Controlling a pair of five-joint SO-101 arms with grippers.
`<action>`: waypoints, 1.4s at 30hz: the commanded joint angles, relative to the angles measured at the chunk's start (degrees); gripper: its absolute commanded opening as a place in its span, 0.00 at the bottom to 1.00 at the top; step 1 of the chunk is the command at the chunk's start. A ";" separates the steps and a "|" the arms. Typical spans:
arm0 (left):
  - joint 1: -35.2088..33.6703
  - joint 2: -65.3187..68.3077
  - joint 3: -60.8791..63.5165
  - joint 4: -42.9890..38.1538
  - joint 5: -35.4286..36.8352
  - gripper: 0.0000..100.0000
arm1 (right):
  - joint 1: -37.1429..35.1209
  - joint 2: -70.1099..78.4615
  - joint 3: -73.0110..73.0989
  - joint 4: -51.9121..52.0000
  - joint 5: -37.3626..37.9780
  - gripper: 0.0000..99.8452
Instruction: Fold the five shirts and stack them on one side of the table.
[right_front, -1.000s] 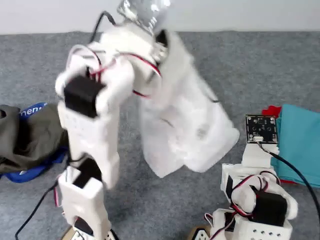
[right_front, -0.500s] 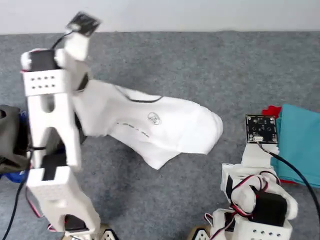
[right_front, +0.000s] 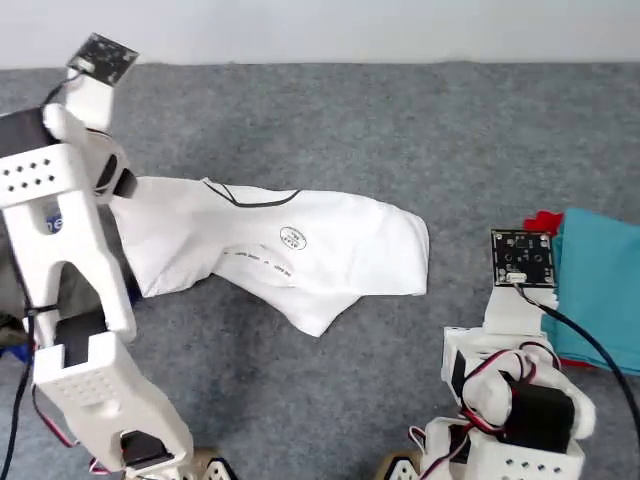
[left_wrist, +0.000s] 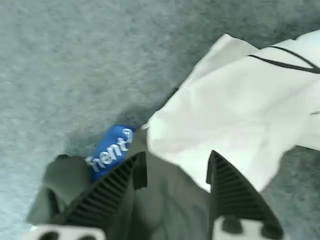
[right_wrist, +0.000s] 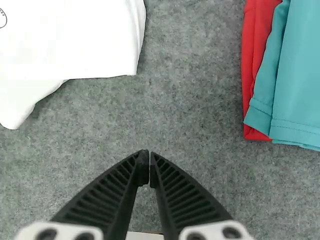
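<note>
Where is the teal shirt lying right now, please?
In the high view the teal shirt lies on the right side of the table, on top of the red shirt, beside the right arm and well apart from the white shirt.

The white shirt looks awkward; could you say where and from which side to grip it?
Probably the white shirt by its straight edge nearest the teal shirt, coming in from that side with the right gripper: that edge lies flat on bare table.
</note>
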 joint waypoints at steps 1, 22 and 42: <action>-0.70 -0.97 -5.67 1.32 -1.05 0.20 | -0.13 -0.48 -0.26 -0.92 0.53 0.01; 42.37 -20.31 25.63 -3.69 11.43 0.20 | 13.05 -0.57 -0.70 -0.92 7.12 0.01; 59.60 -5.89 34.68 -29.89 13.36 0.25 | 30.99 -0.57 -0.70 -0.92 22.77 0.01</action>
